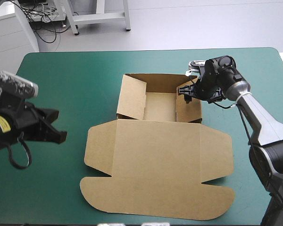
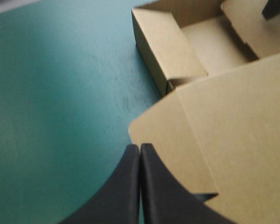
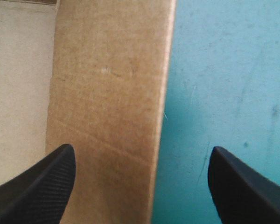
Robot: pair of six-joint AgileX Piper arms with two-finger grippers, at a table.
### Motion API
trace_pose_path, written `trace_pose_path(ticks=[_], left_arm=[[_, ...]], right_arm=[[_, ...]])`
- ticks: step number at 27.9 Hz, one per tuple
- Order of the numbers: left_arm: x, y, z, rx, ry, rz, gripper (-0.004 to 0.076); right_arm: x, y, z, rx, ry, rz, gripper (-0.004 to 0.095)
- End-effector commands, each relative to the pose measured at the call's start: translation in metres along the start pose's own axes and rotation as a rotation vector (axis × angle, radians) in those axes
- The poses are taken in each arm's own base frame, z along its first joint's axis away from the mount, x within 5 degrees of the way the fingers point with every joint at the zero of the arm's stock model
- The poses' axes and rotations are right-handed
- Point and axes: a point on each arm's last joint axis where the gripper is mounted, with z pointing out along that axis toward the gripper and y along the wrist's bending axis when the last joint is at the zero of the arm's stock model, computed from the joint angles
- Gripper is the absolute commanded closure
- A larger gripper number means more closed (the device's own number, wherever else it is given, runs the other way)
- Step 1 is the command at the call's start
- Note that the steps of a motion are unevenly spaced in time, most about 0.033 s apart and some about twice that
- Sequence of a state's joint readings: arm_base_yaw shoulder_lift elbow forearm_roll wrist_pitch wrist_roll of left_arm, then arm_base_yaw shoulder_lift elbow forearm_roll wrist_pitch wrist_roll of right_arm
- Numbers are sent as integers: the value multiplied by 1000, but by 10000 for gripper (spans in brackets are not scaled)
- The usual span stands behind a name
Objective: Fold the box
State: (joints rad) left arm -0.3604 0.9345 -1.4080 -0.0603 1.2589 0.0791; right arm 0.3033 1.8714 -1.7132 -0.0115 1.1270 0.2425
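1. The brown box (image 1: 155, 155) lies at the middle of the table on the teal-green cover (image 1: 61, 75). Its tray (image 1: 160, 106), walls raised, is toward the far edge. Its lid (image 1: 155, 160) lies flat toward the near edge.
2. The lid's rounded front flap reaches close to the table's near edge, so little bare cover shows there.
3. Wide bare cover lies left of the box, and a band of it runs beyond the tray to the far edge. The strip between the lid's right flap and the table's right edge is narrower and partly taken up by the right arm.
4. The left gripper (image 1: 61, 136) hangs over the bare cover left of the lid, apart from it. Its black fingers meet in one point and hold nothing.
5. The right gripper (image 1: 186, 94) is at the far end of the tray's right wall (image 1: 191, 113), fingers spread.
6. Only the right wrist view shows how it stands there. The wall's top edge runs between the two fingers, one over the tray's inside and the other over the cover. Neither is seen to touch the board.
7. Only the left wrist view shows the closed tips pointing at the rounded corner of the lid's left flap, with the tray's left wall beyond.
8. Only the high view shows the box's whole outline and both arms together.
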Motion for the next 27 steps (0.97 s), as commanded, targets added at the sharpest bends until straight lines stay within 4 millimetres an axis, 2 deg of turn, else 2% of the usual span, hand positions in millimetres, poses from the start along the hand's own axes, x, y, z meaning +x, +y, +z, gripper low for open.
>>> trace_pose_path(ticks=[1, 6, 9, 13, 16, 18, 19, 20, 21, 22, 27], left_arm=[[28, -1, 3, -7, -43, 6, 756], [82, 2, 32, -52, 56, 27, 756], [108, 1, 45, -51, 76, 17, 756], [135, -1, 56, -42, 60, 10, 756], [149, -1, 59, -43, 51, 9, 756], [153, -2, 57, -43, 40, 9, 756], [156, -2, 53, -44, 24, 9, 756], [156, -2, 52, -45, 17, 10, 756], [157, -2, 51, -45, 9, 10, 756], [157, -2, 51, -45, 9, 10, 756], [156, -2, 51, -47, 4, 11, 756]], right_arm=[[-8, -1, -14, -10, -83, 1, 184], [-8, 0, 1, -9, -49, 4, 183], [-8, 2, 7, -25, -32, 7, 183], [-8, 2, 9, -32, -30, 10, 194], [-8, 2, 9, -31, -27, 8, 239], [-7, 2, 9, -28, -21, 8, 337], [-8, 2, 9, -26, -21, 7, 496], [-7, 2, 9, -25, -19, 1, 610], [-7, 1, 9, -20, -19, -6, 867], [-7, 1, 9, -20, -19, -13, 925], [-9, -4, 6, -8, -18, -33, 931]])
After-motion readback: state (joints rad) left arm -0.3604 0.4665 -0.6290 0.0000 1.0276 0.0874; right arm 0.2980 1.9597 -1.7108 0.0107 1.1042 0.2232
